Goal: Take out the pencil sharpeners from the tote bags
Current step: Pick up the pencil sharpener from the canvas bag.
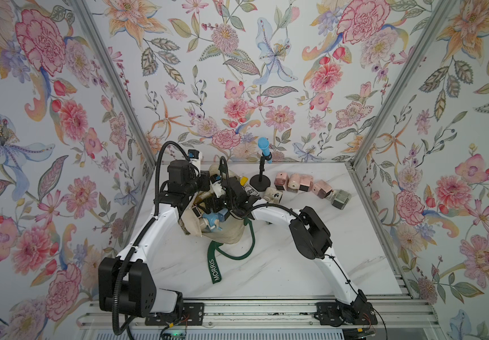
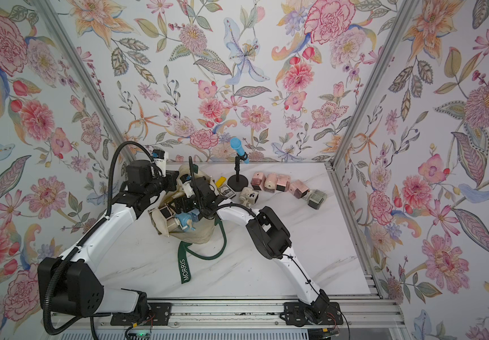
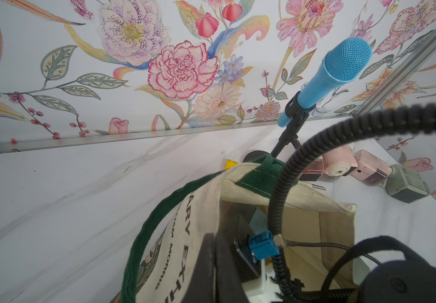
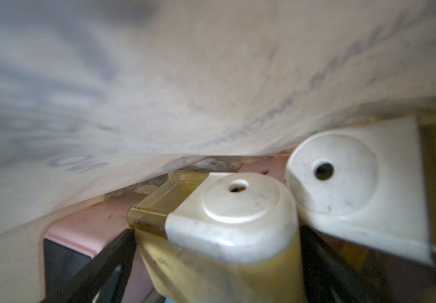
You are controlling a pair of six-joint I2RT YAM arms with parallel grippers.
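The cream tote bag (image 1: 225,237) lies on its side mid-table, its mouth facing up and to the right. My left gripper (image 3: 217,267) is shut on the bag's upper rim (image 3: 240,181) and holds it up. My right gripper (image 4: 217,244) is deep inside the bag. Its fingers (image 4: 112,257) are open on both sides of a yellow pencil sharpener (image 4: 227,210) with a cream face. A cream sharpener (image 4: 356,183) and a pink one (image 4: 85,228) lie beside it. A light blue sharpener (image 1: 211,220) shows at the mouth. Out on the table lie pink sharpeners (image 1: 296,182), a cream one (image 1: 272,194) and a sage one (image 1: 340,199).
A blue microphone (image 1: 264,148) on a black stand (image 1: 256,183) rises just behind the bag. A small dark printed box (image 2: 227,191) and a flat yellow bar (image 2: 222,180) lie next to the stand's base. The green MORRIS strap (image 1: 216,269) trails forward. Floral walls close in three sides.
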